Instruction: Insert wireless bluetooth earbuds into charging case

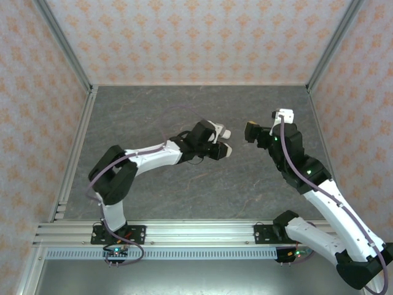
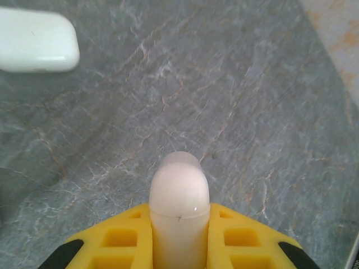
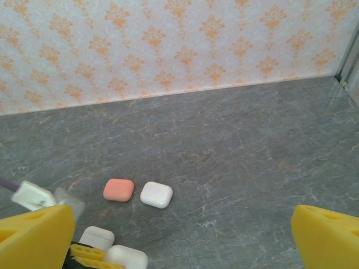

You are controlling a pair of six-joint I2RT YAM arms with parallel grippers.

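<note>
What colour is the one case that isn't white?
That case is coral pink, clearest in the right wrist view.

1. On the top camera I have the left arm (image 1: 153, 157) reaching in from the near-left of the table (image 1: 153, 110) and the right arm (image 1: 307, 178) from the near-right; the left gripper (image 1: 222, 142) and right gripper (image 1: 249, 132) face each other near the middle, apart
2. On the left wrist camera the held case (image 2: 179, 196) sits between that gripper's fingers (image 2: 123, 241), and a second case (image 2: 36, 42) lies on the table ahead and to the left, well apart from it
3. On the right wrist camera I see two on the table before the wall (image 3: 179, 45): the left-hand case (image 3: 119, 189) just beside the right-hand case (image 3: 156, 194), not touching
4. Nearer that camera, at lower left, a front case (image 3: 126, 259) is held up in the left gripper's fingers, in front of a rear case (image 3: 96, 236)
</note>
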